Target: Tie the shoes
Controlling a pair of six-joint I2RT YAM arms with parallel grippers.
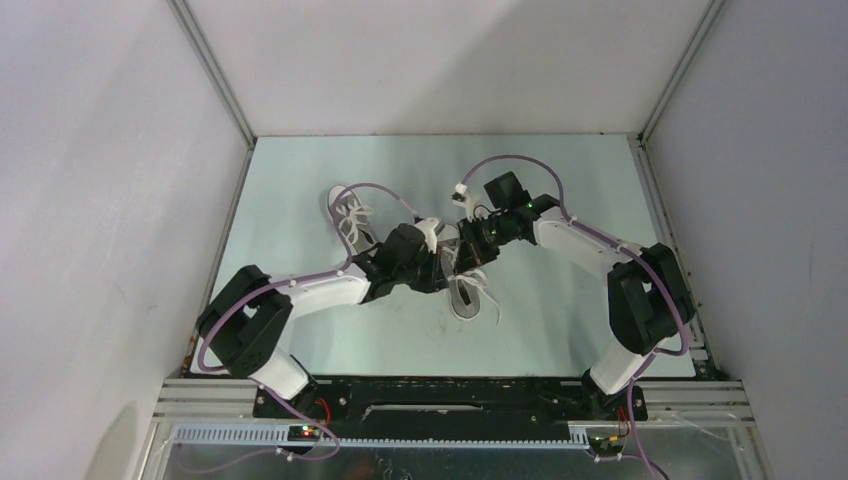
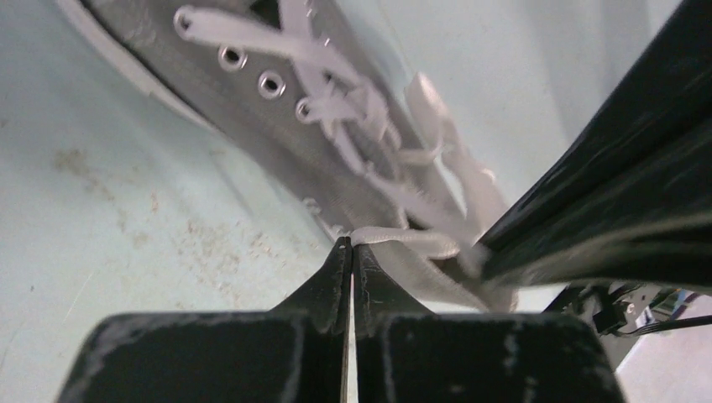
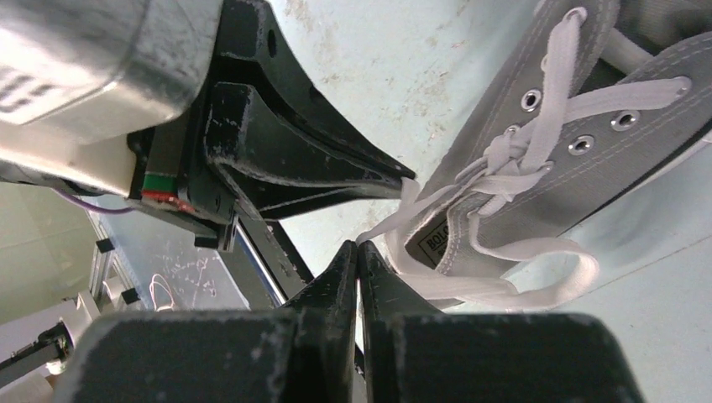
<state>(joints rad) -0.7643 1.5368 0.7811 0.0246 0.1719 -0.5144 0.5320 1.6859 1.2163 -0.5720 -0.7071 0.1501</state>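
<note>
Two grey sneakers with white laces lie on the pale green table. One sneaker lies at the far left; the other lies in the middle, between my arms. My left gripper is shut on a white lace of the middle sneaker, its tips pinching the lace end. My right gripper is shut on another strand of lace by the sneaker's opening. The left gripper's fingers lie close beside it. Loose lace loops hang over the sneaker's side.
Grey walls enclose the table on three sides. The metal frame rail with the arm bases runs along the near edge. The table surface has brownish stains near the sneaker.
</note>
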